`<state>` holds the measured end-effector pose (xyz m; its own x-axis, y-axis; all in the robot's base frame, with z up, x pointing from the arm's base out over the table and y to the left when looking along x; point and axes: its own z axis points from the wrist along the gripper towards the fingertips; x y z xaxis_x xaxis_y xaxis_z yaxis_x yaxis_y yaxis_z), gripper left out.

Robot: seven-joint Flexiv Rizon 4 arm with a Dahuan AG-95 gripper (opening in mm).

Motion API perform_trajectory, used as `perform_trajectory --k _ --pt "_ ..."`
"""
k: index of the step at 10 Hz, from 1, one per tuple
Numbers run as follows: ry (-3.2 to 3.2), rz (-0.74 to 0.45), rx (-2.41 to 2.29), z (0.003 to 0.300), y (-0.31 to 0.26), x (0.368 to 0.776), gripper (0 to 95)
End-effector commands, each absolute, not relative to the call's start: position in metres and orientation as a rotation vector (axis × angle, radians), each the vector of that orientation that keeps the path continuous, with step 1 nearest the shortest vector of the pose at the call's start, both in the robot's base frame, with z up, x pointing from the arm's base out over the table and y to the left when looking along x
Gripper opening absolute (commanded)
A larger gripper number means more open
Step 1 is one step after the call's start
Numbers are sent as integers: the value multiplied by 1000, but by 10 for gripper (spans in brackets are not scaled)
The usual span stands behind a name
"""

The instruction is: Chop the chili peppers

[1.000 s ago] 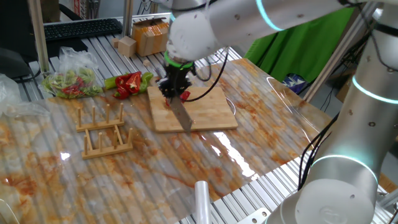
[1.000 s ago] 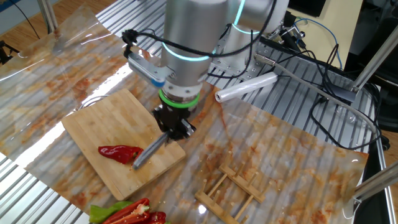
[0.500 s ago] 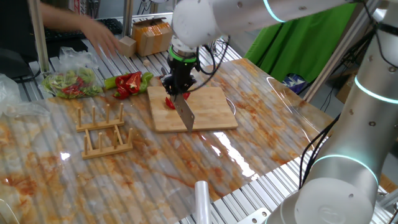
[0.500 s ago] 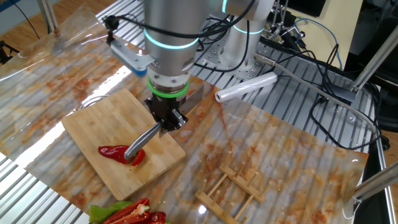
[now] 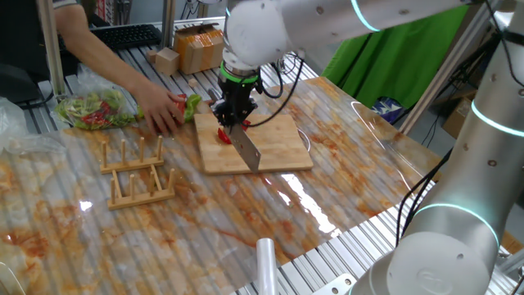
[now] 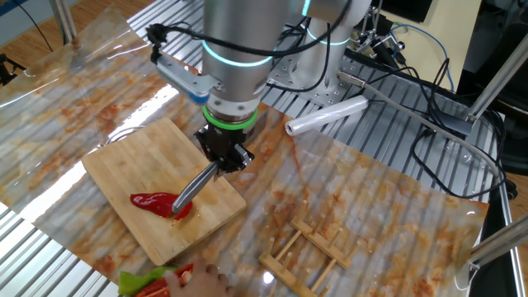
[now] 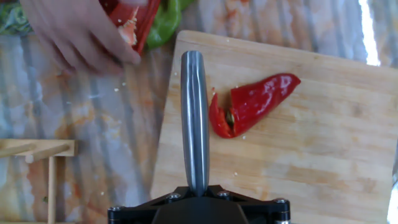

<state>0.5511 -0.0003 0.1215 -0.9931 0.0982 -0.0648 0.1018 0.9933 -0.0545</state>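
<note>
Your pincer is clamped on the steel-bladed knife. The glossy red chili pepper just beyond it looks soft and slippery, so cut mid-body.

A wooden cutting board lies on the bench, which is covered with stained plastic film. A wooden rack stands near it; a film roll lies apart.
</note>
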Motion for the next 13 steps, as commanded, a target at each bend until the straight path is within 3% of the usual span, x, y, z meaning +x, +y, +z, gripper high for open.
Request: perform_trajectory --k 1,6,13 --pt "3041 -44 115 127 -3 546 0" --pt "3040 18 48 141 -9 529 0" --pt "3019 4 -68 151 -7 512 0"
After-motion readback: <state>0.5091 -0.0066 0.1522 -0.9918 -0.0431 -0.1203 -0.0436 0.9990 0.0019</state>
